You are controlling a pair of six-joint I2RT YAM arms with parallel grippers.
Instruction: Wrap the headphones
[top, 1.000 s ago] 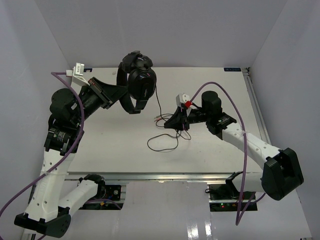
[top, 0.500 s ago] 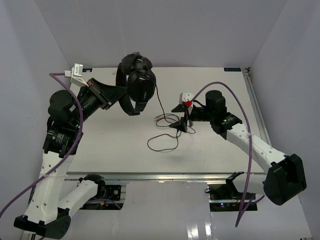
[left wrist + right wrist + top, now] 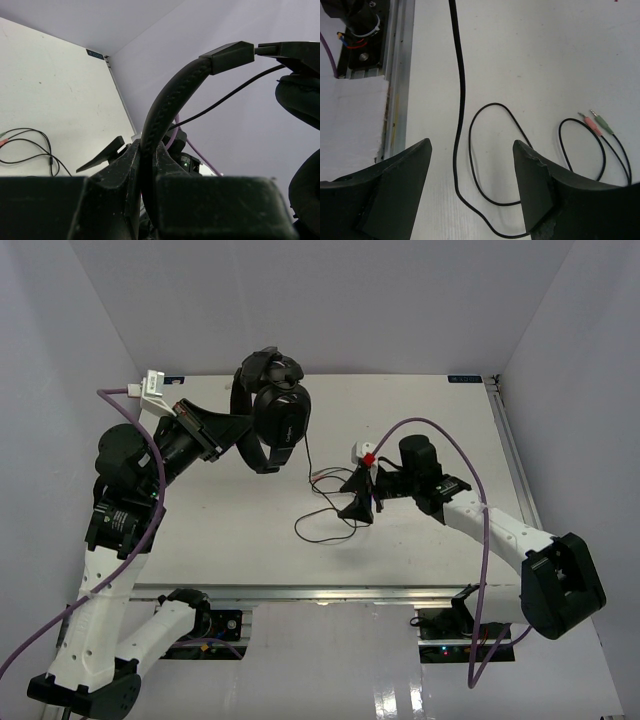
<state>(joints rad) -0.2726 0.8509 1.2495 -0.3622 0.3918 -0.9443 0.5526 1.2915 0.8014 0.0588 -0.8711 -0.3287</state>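
1. While the left hand (image 3: 238, 430) is clenching the thin headband (image 3: 172, 95), it is holding the headphones (image 3: 282, 412) in the air above the far left part of the surface (image 3: 210, 525).
2. The cord (image 3: 325, 527) is hanging from the earcups and lying in loose loops on the surface between the two arms. Its pink and green plugs (image 3: 596, 122) are resting just beyond the loops.
3. The right hand (image 3: 357, 498) is hovering over those loops with its fingers (image 3: 402, 175) spread, grasping nothing. In the right wrist view, one strand of cord is running between them.
4. A purple cable (image 3: 440, 427) is arching over the right arm, clear of the cord. A metal rail (image 3: 400, 75) is running along the edge of the surface.
5. A second ago the right hand was nearly closed at the cord. It is now open and sitting slightly nearer the arm bases. The headphones are sitting in the same place, and the loops are lying as before.
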